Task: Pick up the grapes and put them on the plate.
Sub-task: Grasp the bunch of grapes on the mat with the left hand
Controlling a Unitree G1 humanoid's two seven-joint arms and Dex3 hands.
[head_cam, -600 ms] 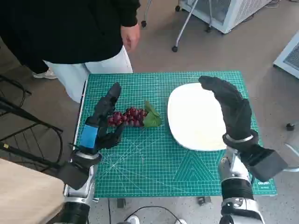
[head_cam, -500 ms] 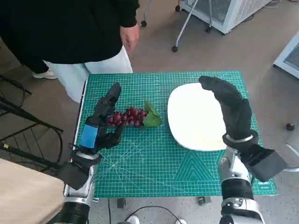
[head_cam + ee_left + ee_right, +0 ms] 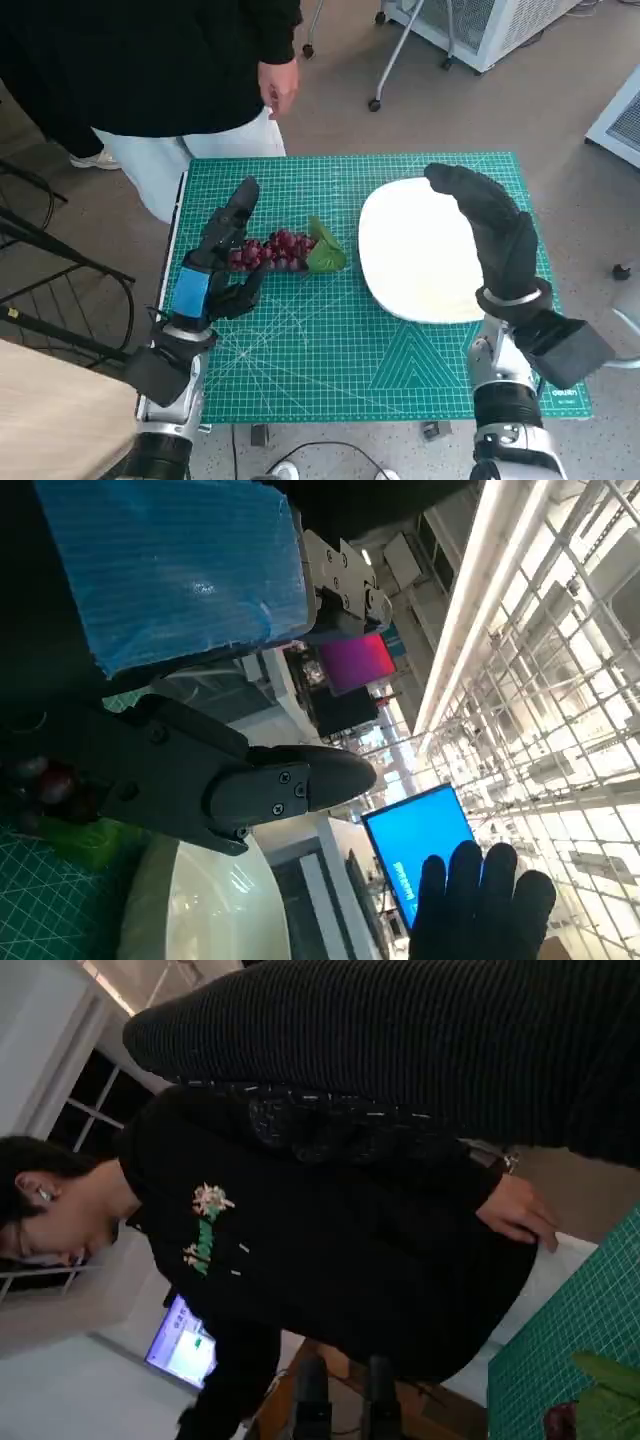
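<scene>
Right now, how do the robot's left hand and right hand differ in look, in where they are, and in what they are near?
The left hand is black with blue tape on its back; the right hand wears a black knitted glove. The left hand is open and nearer the grapes, not closed on them, its height over them and whether its fingers are around them unclear; the right hand is over the white plate's edge, apart from the grapes. Both are above the green mat.

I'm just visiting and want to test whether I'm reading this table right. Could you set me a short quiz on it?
1. True or false: the grapes already lie on the plate.
2. Which hand is nearer the grapes: A) left hand B) right hand?
3. What colour is the mat under everything?

Key: 1. False, they lie on the mat beside the plate. 2. A. 3. Green.
</scene>
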